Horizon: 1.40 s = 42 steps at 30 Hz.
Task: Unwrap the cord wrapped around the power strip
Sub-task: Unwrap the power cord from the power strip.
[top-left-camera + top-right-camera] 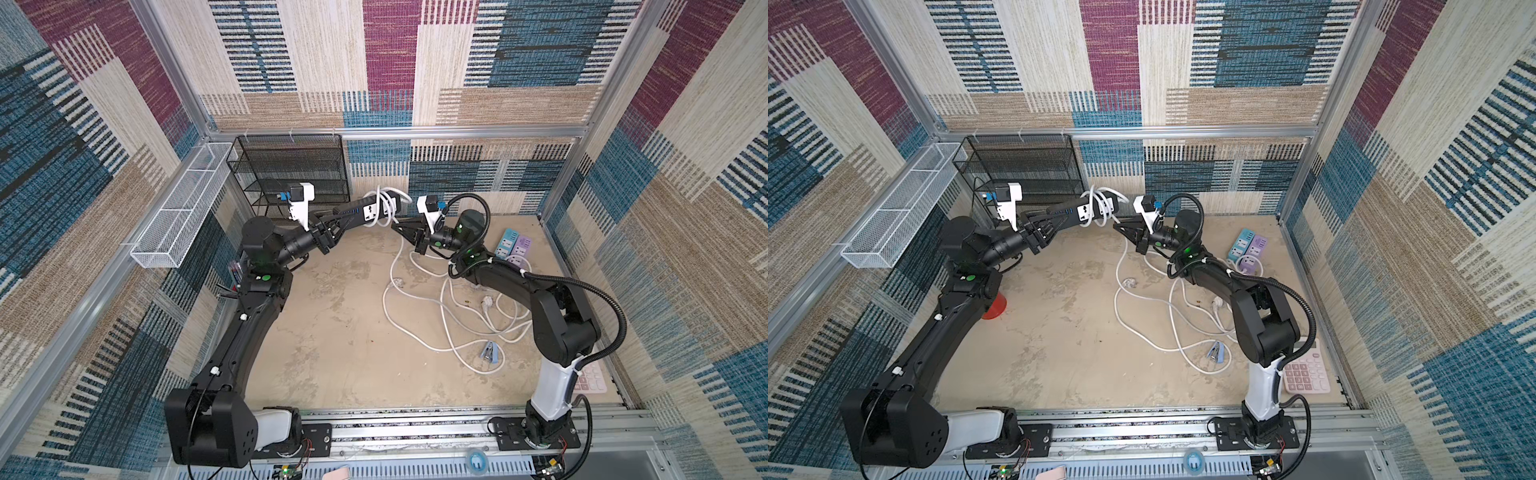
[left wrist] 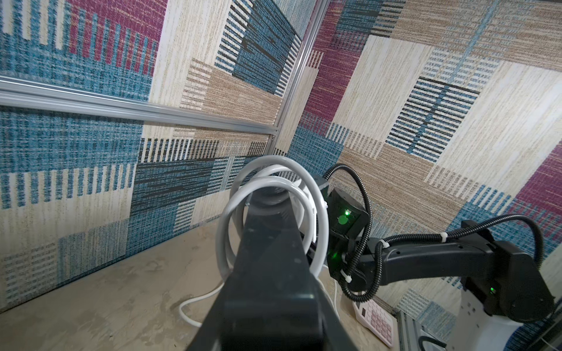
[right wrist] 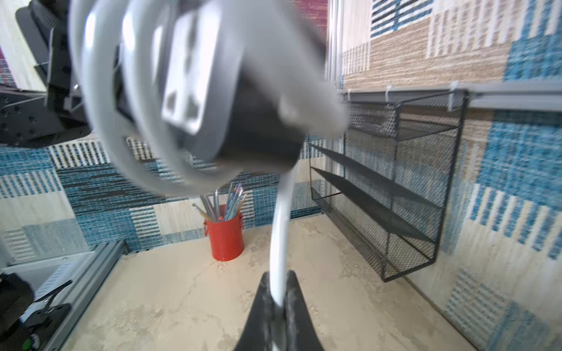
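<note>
Several springy cord [image 1: 380, 197] loops ring the rigid, probably light power strip [image 1: 365, 210], clamped aloft near the tabletop's [image 1: 332, 332] far edge by the left pincer [image 1: 337, 225]; the right pincer [image 3: 277, 291] pinches the cord just below it, a sensible hold.

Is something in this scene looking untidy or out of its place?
Yes. The white cord sprawls in tangled loops over the table, with several turns around the black power strip, which the left pincer holds in the air. The right pincer pinches the cord.
</note>
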Motion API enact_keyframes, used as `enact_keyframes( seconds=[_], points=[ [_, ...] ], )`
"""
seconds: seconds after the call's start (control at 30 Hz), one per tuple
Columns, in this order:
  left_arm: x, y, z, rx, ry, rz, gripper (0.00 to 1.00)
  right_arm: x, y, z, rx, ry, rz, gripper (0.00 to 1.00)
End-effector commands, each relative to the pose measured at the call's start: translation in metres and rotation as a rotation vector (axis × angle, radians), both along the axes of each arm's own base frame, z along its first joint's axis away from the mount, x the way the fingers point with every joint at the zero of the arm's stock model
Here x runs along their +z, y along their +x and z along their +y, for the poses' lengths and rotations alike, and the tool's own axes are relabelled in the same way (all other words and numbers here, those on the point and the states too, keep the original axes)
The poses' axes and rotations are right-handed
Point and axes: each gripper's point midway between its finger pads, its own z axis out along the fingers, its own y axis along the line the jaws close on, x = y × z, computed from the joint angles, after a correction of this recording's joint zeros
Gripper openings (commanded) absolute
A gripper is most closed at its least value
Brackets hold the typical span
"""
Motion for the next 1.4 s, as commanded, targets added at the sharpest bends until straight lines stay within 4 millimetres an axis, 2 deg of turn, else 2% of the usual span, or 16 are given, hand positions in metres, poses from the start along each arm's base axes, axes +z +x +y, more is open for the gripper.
enact_keyframes(
  seconds=[0.0,0.13,0.23,0.37,0.5,0.6,0.77,0.9,1.0,1.2,1.37],
  points=[
    [0.006,-0.006,-0.009,-0.042,-0.015,-0.032,0.0,0.012,0.025,-0.013,-0.077,0.005,0.002,0.0],
    [-0.003,-0.002,-0.018,-0.065,-0.015,-0.004,0.0,0.041,0.044,-0.038,-0.11,0.039,-0.025,0.0],
    [-0.01,0.002,-0.018,-0.056,-0.015,0.01,0.0,0.06,0.046,-0.053,-0.145,0.033,-0.061,0.0],
    [-0.016,0.008,-0.017,-0.037,-0.005,0.027,0.0,0.084,0.033,-0.07,-0.205,0.007,-0.128,0.0],
    [-0.019,0.013,-0.011,0.016,0.023,0.024,0.0,0.088,0.012,-0.084,-0.258,-0.052,-0.148,0.0],
    [-0.018,0.014,-0.006,0.062,0.047,0.008,0.0,0.08,-0.008,-0.092,-0.284,-0.096,-0.138,0.0],
    [-0.013,0.019,0.007,0.134,0.056,-0.012,0.0,0.054,-0.05,-0.103,-0.276,-0.147,-0.072,0.0],
    [-0.006,0.021,0.013,0.162,0.054,-0.029,0.0,0.028,-0.085,-0.103,-0.191,-0.179,0.01,0.0],
    [-0.002,0.022,0.014,0.166,0.049,-0.034,0.0,0.004,-0.107,-0.094,-0.103,-0.196,0.076,0.0],
    [0.003,0.021,0.014,0.165,0.041,-0.038,0.0,-0.047,-0.129,-0.05,0.013,-0.26,0.179,0.0],
    [0.008,0.016,0.01,0.137,0.028,-0.042,0.0,-0.087,-0.118,-0.031,0.051,-0.259,0.269,0.0]
  ],
)
